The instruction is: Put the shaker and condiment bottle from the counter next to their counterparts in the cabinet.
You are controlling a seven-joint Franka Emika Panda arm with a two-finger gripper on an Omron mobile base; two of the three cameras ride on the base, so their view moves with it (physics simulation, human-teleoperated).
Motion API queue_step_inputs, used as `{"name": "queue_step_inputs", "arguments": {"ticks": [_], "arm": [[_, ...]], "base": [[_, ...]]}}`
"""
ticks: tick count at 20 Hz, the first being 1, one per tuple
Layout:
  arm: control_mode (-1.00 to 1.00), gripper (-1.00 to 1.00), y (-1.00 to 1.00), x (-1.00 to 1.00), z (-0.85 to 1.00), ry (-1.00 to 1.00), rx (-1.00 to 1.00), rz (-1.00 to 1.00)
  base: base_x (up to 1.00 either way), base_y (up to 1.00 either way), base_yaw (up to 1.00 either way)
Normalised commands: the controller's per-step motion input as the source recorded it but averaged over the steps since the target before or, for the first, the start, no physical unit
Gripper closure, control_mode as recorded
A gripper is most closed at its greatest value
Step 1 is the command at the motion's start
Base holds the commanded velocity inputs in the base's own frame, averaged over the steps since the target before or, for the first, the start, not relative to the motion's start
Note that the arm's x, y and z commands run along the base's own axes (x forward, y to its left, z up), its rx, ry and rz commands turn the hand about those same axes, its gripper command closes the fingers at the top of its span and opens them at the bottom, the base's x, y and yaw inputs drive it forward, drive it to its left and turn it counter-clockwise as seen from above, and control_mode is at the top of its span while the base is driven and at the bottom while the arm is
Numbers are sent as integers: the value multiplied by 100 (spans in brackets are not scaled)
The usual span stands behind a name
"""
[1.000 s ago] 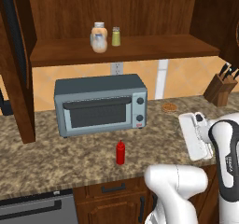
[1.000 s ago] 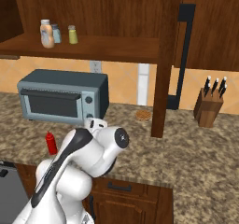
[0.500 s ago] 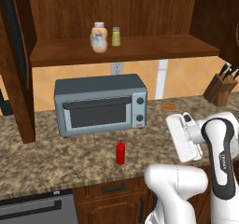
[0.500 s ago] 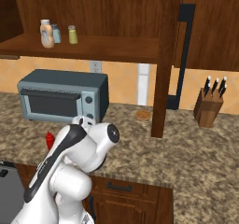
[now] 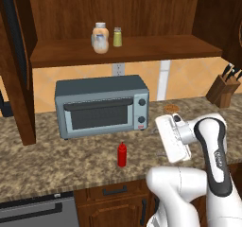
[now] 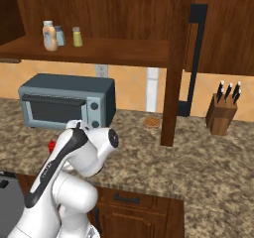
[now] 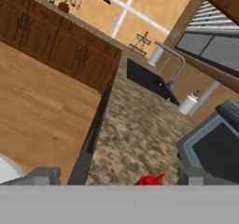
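The red condiment bottle (image 5: 122, 154) stands upright on the granite counter (image 5: 71, 162), in front of the toaster oven; its tip shows at the bottom of the hand view (image 7: 149, 179) and it peeks out behind my arm (image 6: 51, 145). My gripper (image 5: 162, 138) hovers open and empty to the right of the bottle, a hand's width away, fingertips (image 7: 44, 175) spread wide. The yellow-green shaker (image 5: 117, 37) (image 6: 78, 36) stands on the cabinet shelf (image 5: 165, 46), just right of the peach bottle (image 5: 100, 34) (image 6: 49, 35) and the greyish shaker (image 6: 59, 35).
A grey toaster oven (image 5: 101, 105) sits on the counter under the shelf. A knife block (image 5: 224, 91) stands at the far right, and a small round brown item (image 5: 171, 108) lies near the wall. A sink and faucet (image 7: 161, 76) lie along the counter to the left.
My hand has swung leftward over the counter, closer to the red bottle. The jaws stayed open and the bottles and shakers have not moved.
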Motion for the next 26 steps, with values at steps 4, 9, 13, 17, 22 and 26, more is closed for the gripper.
{"name": "queue_step_inputs", "arguments": {"ticks": [4, 9, 13, 17, 22, 26], "arm": [[-100, -100, 38, -7, -26, 4, 14, -1], [-100, -100, 15, -14, -25, 5, 14, -6], [-100, -100, 11, -8, -57, 3, 2, -2], [-100, -100, 33, 0, -88, 1, -9, 0], [-100, -100, 50, 1, -43, 0, -13, 0], [-100, -100, 30, 13, -13, 2, 0, 0]], "base": [[0, 0, 0], [0, 0, 0], [0, 0, 0], [0, 0, 0], [0, 0, 0], [0, 0, 0]]}}
